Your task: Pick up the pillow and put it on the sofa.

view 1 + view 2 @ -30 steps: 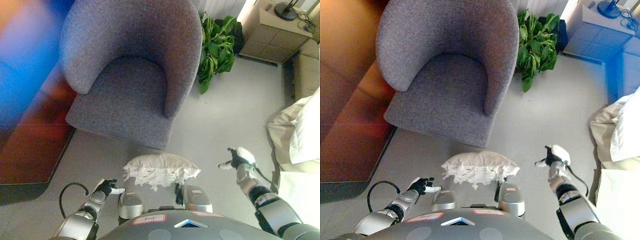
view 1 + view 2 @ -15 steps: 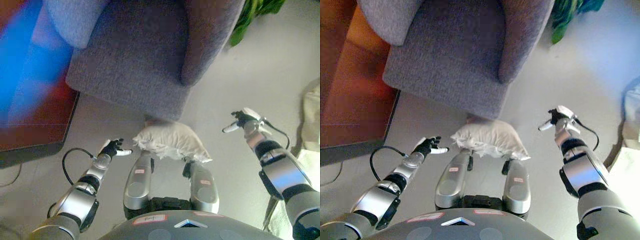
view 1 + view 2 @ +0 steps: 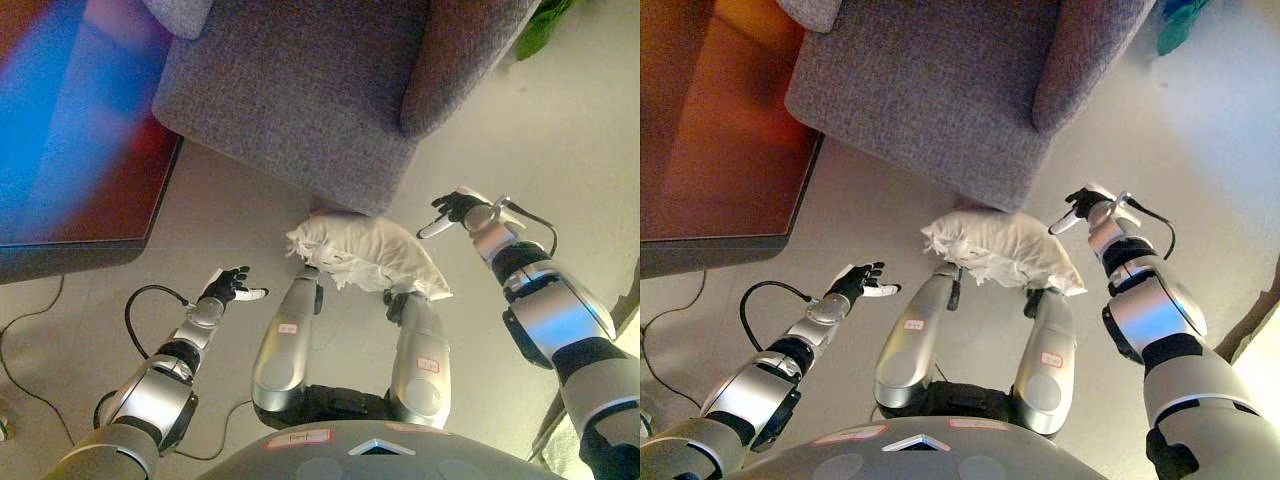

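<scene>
You see one white pillow (image 3: 365,257) on the floor just in front of the grey sofa (image 3: 320,90), whose back and top are cut off by the frame. Two hands flank the pillow without touching it. The left hand (image 3: 230,287) is spread open; the right hand (image 3: 455,210) has relaxed, outstretched fingers and holds nothing.

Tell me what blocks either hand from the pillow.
Nothing visible does. The pillow lies on the floor against the sofa, with the left hand and right hand open on either side, the robot's legs reaching up to it between them.
</scene>
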